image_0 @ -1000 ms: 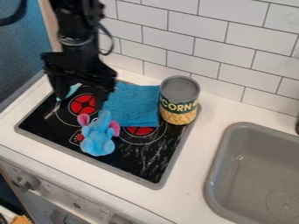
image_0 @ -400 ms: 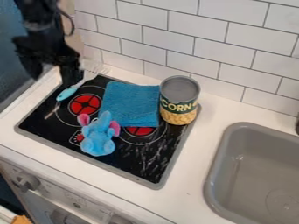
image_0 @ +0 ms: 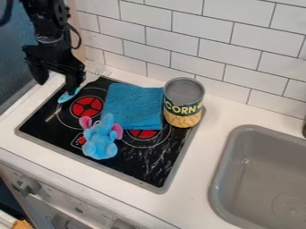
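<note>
Though agape, end effector (image_0: 57,87) near utensil (image_0: 64,97).

Free passage over counter (image_0: 201,153) between stovetop (image_0: 154,157) and sink (image_0: 224,169), 1 can (image_0: 183,103) blocking the stovetop's rear corner

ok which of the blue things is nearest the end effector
The fork with the light blue handle, beside the end effector; the cloth and plush toy sit farther away.

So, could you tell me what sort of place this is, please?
Probably a toy or mock kitchen: there's a cooktop with red burner rings, a grey sink set into the white counter, and control knobs along the front.
</note>
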Controlling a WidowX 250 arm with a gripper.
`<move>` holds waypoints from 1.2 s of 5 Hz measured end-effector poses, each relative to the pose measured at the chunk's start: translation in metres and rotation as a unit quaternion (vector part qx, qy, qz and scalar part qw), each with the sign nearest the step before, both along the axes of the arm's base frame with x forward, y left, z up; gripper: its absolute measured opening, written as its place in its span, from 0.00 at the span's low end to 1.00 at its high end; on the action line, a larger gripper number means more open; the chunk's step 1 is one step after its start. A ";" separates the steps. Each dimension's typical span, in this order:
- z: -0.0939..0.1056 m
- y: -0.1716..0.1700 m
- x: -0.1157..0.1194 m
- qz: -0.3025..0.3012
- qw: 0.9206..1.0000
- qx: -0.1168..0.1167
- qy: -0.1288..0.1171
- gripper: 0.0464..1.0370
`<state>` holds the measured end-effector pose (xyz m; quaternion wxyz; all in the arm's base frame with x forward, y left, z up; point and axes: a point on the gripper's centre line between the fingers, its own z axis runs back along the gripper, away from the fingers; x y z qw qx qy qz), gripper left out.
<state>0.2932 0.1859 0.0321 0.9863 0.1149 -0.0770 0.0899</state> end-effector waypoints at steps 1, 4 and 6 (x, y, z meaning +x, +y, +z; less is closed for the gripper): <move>-0.009 -0.002 0.008 -0.014 1.000 -0.019 0.005 0.96; -0.037 0.009 0.026 -0.011 0.999 -0.028 0.031 0.93; -0.040 0.001 0.027 -0.033 0.996 -0.077 0.016 0.35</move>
